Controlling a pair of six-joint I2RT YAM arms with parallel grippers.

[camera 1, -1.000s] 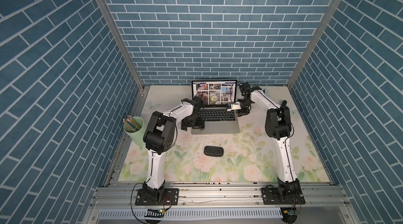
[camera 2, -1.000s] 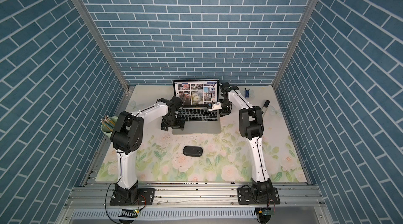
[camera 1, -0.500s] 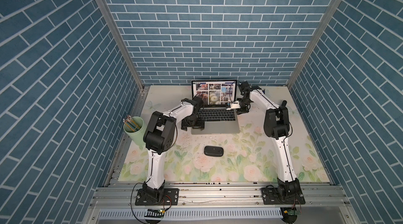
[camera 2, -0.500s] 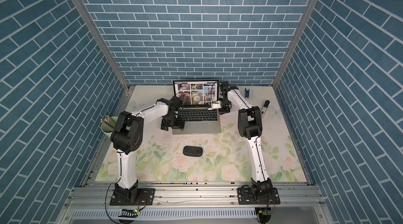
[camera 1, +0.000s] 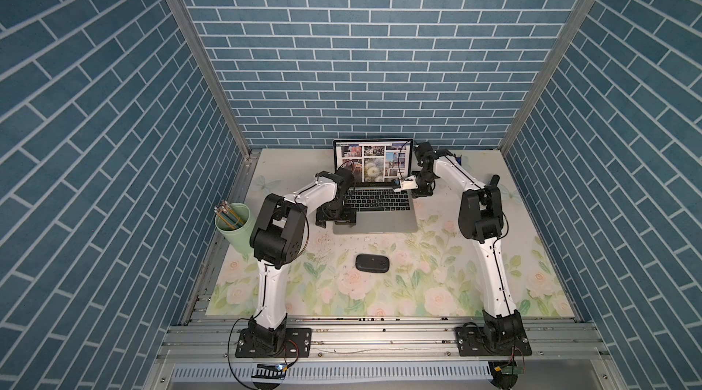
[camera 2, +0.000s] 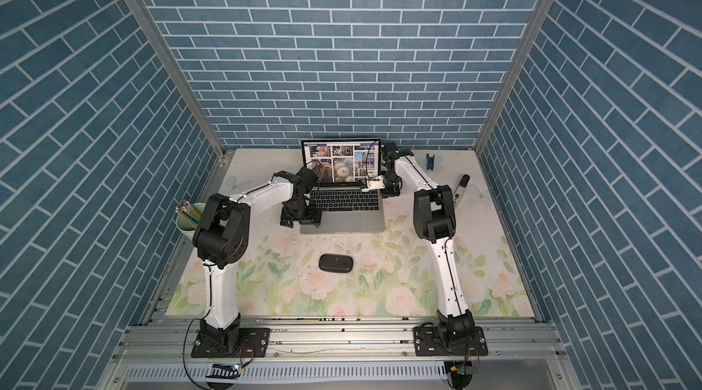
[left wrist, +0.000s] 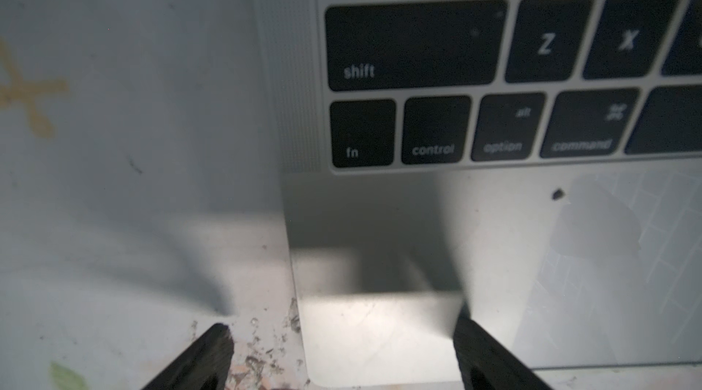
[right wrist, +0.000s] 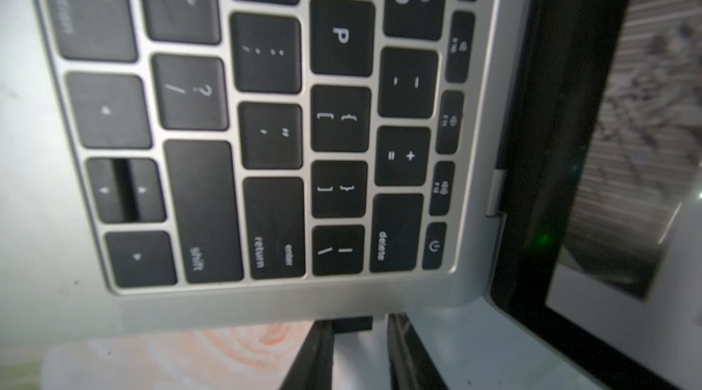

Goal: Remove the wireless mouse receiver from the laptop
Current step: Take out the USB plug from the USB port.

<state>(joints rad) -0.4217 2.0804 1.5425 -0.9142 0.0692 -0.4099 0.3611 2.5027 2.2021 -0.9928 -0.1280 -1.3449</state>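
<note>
Two robot arms reach over a flowered tabletop (camera 1: 437, 285) toward an open silver-grey laptop (camera 1: 380, 221) at the back centre, its screen showing a grid of photos. Judging from this moment, the removal is not yet done. The wireless mouse receiver (right wrist: 352, 323), a tiny dark stub, is plugged into the laptop's right side edge, close to the hinge.

The left gripper (left wrist: 342, 327) is spread wide and holds nothing. Its fingers straddle the laptop's front left corner, one over the table and one over the palm rest, perhaps to steady the machine. The right gripper (right wrist: 359, 321) sits at the laptop's right edge with its jaws narrowed around the receiver. In the right wrist view one finger (right wrist: 317, 350) looks to be against the stub. A thin light sliver shows between the stub and the other finger, so no firm pinch is visible. What seems left is to finish the pinch, draw the stub straight out sideways and carry it clear.

One container is plain to see: a pale green cup (camera 1: 237, 228) near the table's left edge, holding a bunch of pencils (camera 1: 226, 213) that rise above its rim. A flat black mouse (camera 1: 372, 263) lies alone in front of the laptop, well apart from it. In a top view, a small blue object (camera 2: 430, 162) stands at the back right, too small to tell whether it holds anything.
</note>
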